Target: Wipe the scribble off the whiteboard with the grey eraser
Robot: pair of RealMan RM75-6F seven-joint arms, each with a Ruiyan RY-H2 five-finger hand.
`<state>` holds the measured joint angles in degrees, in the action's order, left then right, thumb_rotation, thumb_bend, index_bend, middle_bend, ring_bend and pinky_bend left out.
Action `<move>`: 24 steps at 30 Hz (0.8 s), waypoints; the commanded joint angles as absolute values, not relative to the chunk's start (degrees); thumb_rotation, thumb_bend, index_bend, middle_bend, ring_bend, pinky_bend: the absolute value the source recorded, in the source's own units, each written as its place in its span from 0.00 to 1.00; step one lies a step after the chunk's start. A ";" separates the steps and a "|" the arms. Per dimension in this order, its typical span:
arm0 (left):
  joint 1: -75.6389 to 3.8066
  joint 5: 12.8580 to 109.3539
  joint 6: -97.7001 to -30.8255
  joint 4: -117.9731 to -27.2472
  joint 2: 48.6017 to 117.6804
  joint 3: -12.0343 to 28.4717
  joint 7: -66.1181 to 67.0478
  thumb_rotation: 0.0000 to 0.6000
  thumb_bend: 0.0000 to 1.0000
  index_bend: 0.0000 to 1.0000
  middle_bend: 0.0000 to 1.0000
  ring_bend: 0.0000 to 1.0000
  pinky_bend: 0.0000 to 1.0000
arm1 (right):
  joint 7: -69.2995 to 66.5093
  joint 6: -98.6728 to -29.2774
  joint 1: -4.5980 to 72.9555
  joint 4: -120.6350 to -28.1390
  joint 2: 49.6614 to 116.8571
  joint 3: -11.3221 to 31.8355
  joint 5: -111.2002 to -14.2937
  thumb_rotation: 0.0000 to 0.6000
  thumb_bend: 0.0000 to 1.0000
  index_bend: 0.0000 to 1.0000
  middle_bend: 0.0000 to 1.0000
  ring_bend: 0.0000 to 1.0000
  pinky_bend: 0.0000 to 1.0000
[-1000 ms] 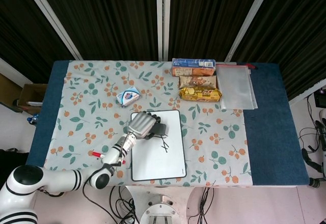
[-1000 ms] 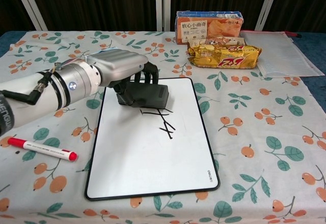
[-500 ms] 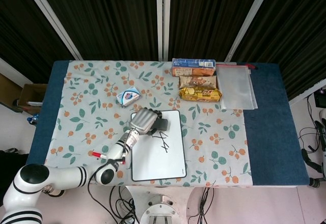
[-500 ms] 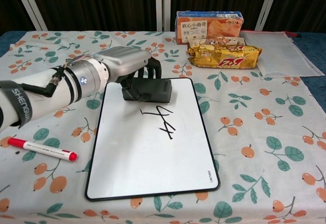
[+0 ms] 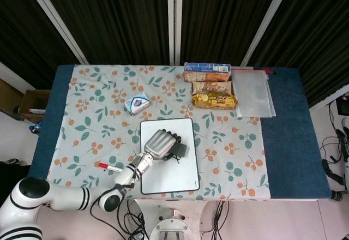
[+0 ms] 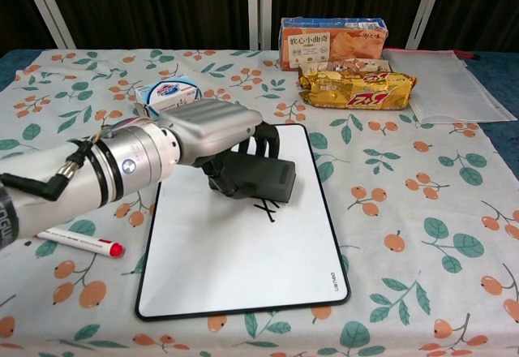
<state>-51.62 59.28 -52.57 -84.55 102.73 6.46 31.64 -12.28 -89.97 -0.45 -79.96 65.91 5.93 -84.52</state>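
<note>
The whiteboard [image 6: 235, 251] [image 5: 177, 172] lies flat at the front middle of the table. My left hand [image 6: 207, 130] [image 5: 159, 143] grips the dark grey eraser [image 6: 263, 178] [image 5: 179, 149] and presses it on the board near its middle. A small remnant of the black scribble [image 6: 268, 208] shows just below the eraser; the rest of the scribble area is hidden under the eraser or wiped. In the head view the scribble is hard to make out. My right hand is in neither view.
A red-capped marker [image 6: 77, 240] [image 5: 110, 167] lies left of the board. A small blue-white packet [image 6: 166, 92] [image 5: 137, 104] sits behind my arm. Biscuit box [image 6: 332, 42], yellow snack bag [image 6: 357, 88] and a clear zip pouch [image 6: 442, 85] stand at the back right.
My left hand slid the eraser from the board's top edge down and right over the scribble. Most of the black lines are gone; only a small mark shows.
</note>
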 commanded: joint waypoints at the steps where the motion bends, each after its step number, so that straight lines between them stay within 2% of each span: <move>1: -50.98 59.73 -53.17 -87.01 101.95 5.08 32.86 1.00 0.48 0.66 0.62 0.50 0.54 | -12.37 -90.00 -0.45 -79.88 65.94 5.97 -84.50 1.00 0.25 0.00 0.00 0.00 0.00; 13: -49.56 58.69 -53.73 -95.63 98.46 0.64 37.37 1.00 0.48 0.69 0.65 0.53 0.55 | -12.74 -89.76 -0.25 -79.20 66.46 5.98 -84.52 1.00 0.25 0.00 0.00 0.00 0.00; 19: -49.31 60.26 -54.67 -93.42 99.80 1.68 35.94 1.00 0.48 0.69 0.65 0.52 0.55 | -12.81 -89.87 -0.24 -79.10 66.46 5.94 -84.71 1.00 0.25 0.00 0.00 0.00 0.00; 24: -50.07 60.31 -54.13 -88.38 102.90 4.24 34.01 1.00 0.48 0.69 0.64 0.52 0.55 | -12.52 -90.15 -0.37 -79.29 66.39 5.78 -84.98 1.00 0.25 0.00 0.00 0.00 0.00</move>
<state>-49.68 60.42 -54.39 -90.40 101.44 3.03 34.88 -12.57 -90.10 -0.35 -79.26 66.39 5.81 -84.93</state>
